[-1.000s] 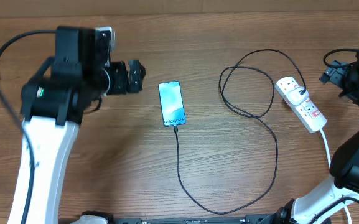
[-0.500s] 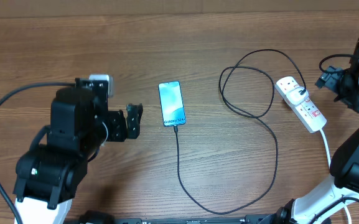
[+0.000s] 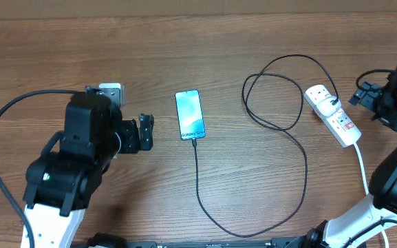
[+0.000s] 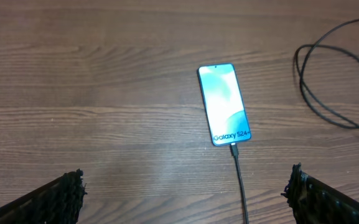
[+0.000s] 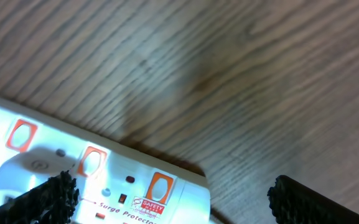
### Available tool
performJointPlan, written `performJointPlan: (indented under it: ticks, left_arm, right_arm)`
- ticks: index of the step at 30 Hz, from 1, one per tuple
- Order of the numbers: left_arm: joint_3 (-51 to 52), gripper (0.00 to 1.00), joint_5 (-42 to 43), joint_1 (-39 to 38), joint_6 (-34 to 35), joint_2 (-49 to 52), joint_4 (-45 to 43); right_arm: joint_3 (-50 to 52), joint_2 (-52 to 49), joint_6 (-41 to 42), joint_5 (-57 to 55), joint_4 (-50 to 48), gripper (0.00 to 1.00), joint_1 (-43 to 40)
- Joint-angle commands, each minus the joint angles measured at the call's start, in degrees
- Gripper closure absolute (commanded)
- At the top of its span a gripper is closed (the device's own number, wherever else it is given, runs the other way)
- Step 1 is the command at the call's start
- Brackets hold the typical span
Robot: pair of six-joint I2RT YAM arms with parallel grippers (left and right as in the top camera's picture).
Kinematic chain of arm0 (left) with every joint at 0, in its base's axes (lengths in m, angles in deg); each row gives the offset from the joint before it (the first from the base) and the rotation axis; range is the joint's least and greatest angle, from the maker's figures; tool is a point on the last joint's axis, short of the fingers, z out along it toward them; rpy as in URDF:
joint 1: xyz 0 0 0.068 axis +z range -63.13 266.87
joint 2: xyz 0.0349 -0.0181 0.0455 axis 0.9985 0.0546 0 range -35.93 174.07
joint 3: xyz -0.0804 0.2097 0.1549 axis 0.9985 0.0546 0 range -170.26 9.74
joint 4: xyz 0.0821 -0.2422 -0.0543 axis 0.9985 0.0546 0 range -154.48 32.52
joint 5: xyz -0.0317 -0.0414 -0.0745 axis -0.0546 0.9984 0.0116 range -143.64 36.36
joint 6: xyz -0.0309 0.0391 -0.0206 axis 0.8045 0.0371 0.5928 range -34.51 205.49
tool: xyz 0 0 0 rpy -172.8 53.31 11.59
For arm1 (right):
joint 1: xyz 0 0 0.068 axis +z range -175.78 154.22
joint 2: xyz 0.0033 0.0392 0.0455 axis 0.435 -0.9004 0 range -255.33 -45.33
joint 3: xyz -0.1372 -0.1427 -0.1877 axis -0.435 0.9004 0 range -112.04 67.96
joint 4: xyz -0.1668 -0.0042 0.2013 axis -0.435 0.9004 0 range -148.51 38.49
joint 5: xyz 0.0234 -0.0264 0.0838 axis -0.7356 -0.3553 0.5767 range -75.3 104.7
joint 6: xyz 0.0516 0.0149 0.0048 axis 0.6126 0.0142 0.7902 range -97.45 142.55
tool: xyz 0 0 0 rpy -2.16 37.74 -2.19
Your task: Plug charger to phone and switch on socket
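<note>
Overhead, the right gripper [image 3: 362, 95], fingers spread and empty, is hovering just right of the diagonal socket [image 3: 332, 115] by the tabletop's right edge; the left gripper [image 3: 145, 131], likewise spread, is sitting far off.

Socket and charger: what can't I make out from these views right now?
- Whether the switches on the socket are on: too small overhead; blurred and cut by the bottom edge in the right wrist view.
- How the charger enters the socket: its white head hides the pins overhead.
- Whether the charger is fully seated in the phone: junction too small in left wrist and overhead views.
</note>
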Motion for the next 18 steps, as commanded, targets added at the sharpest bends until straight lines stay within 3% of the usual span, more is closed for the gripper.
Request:
performJointPlan:
  ticks: [1, 13, 18]
  left_arm:
    - [0.5, 0.01, -0.9, -0.3, 0.6, 2.6, -0.1]
    - [0.5, 0.0, -0.8, -0.4, 0.6, 12.3, -0.7]
    - [0.5, 0.0, 3.3, -0.4, -0.5, 14.0, 1.1]
  right_arm:
    - [0.3, -0.1, -5.9, 6.3, -0.5, 0.0, -1.4]
    - [0.3, -1.7, -6.7, 6.5, -1.0, 0.0, -1.4]
    - [0.3, -3.5, -6.7, 6.5, -1.1, 0.0, -1.4]
